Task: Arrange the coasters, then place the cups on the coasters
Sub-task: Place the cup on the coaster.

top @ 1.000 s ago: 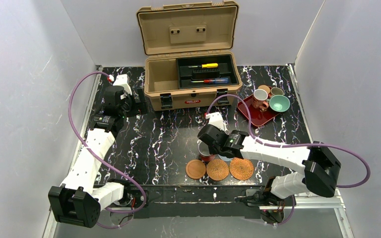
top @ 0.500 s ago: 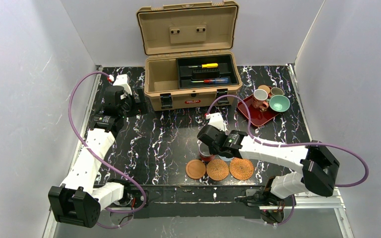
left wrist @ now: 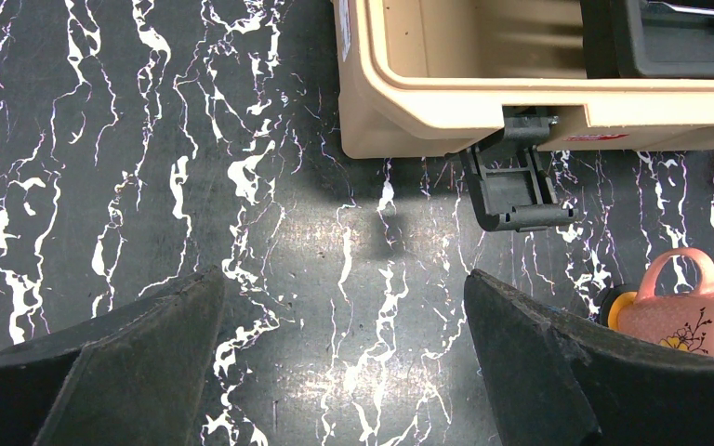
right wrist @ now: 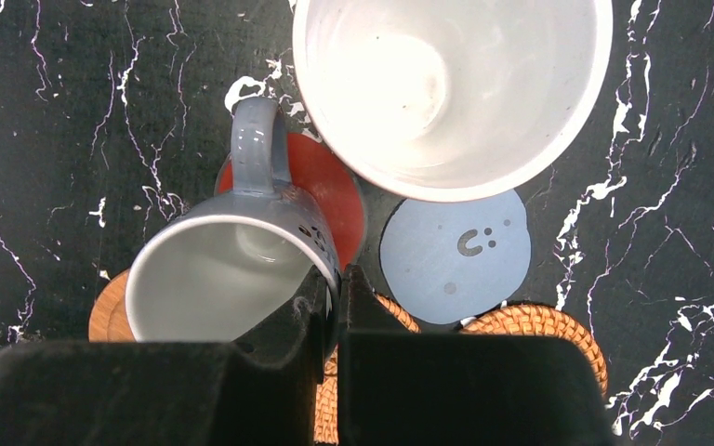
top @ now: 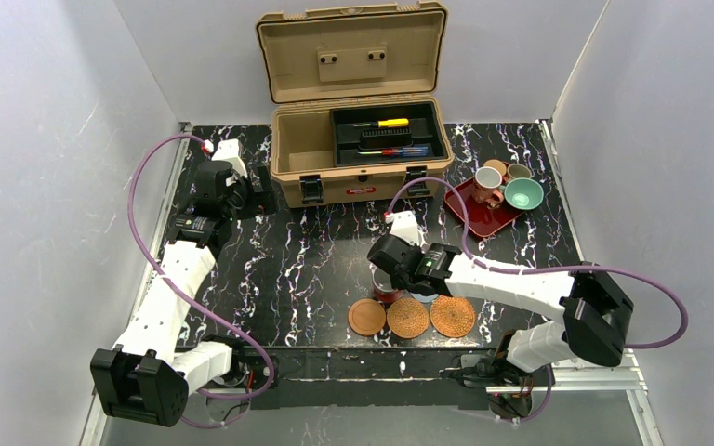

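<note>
In the right wrist view my right gripper (right wrist: 337, 279) is shut on the rim of a grey cup (right wrist: 228, 269), one finger inside and one outside. The cup hangs tilted over a red coaster (right wrist: 330, 186). A white-inside mug (right wrist: 446, 84) stands just beyond, next to a blue-grey coaster (right wrist: 456, 255). From above, a wooden coaster (top: 367, 317) and two woven coasters (top: 408, 318) (top: 453, 316) lie in a row in front of the right gripper (top: 389, 276). Several more cups (top: 486, 184) sit on the tray. My left gripper (left wrist: 344, 297) is open over bare table.
A dark red tray (top: 477, 220) lies at the back right. An open tan toolbox (top: 302, 149) with tools in a black insert stands at the back centre, its latch (left wrist: 521, 186) close to the left gripper (top: 262, 190). Grey walls close in on both sides.
The right arm has edged slightly left with the grey cup still in its grip. The left arm has not moved.
</note>
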Robot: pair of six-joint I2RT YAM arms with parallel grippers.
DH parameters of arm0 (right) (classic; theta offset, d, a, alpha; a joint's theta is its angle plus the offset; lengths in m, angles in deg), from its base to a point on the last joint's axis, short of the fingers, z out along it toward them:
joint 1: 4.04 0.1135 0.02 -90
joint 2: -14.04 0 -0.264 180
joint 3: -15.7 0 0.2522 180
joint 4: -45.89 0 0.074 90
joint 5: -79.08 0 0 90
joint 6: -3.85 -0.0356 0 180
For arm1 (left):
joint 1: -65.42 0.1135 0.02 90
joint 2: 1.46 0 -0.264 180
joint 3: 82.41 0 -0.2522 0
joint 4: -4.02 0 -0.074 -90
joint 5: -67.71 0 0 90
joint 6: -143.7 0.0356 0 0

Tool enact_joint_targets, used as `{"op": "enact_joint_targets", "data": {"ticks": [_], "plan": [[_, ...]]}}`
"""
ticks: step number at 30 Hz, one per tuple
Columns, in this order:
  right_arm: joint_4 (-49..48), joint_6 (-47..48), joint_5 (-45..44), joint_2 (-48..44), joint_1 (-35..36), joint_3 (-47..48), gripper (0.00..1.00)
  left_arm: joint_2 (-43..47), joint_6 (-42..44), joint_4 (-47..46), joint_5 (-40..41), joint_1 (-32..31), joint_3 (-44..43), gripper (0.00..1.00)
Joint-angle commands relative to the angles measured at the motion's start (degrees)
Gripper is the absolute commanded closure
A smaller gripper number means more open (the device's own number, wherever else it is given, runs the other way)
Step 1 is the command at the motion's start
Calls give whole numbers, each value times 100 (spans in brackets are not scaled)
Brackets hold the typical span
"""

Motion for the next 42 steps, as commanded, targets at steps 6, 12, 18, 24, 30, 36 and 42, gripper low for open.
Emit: {"op": "enact_joint_targets", "data": {"ticks": [6, 12, 18, 24, 30, 36, 42], "plan": [[145, -94, -164, 190, 8, 236, 92, 25, 62, 9, 44, -44, 32, 1], [175, -95, -181, 195, 7, 263, 82, 19, 60, 9, 43, -39, 30, 1], [192, -94, -179, 189, 8, 286, 70, 15, 62, 9, 39, -35, 33, 1], [183, -90, -215, 117, 8, 287, 64, 12, 62, 9, 44, -39, 30, 1], [170, -87, -210, 81, 8, 293, 60, 5, 62, 9, 42, -38, 30, 1], [157, -72, -207, 5, 8, 352, 54, -5, 62, 9, 38, -39, 25, 1], [169, -68, -269, -93, 9, 435, 47, 11, 53, 10, 59, -39, 28, 1]]}}
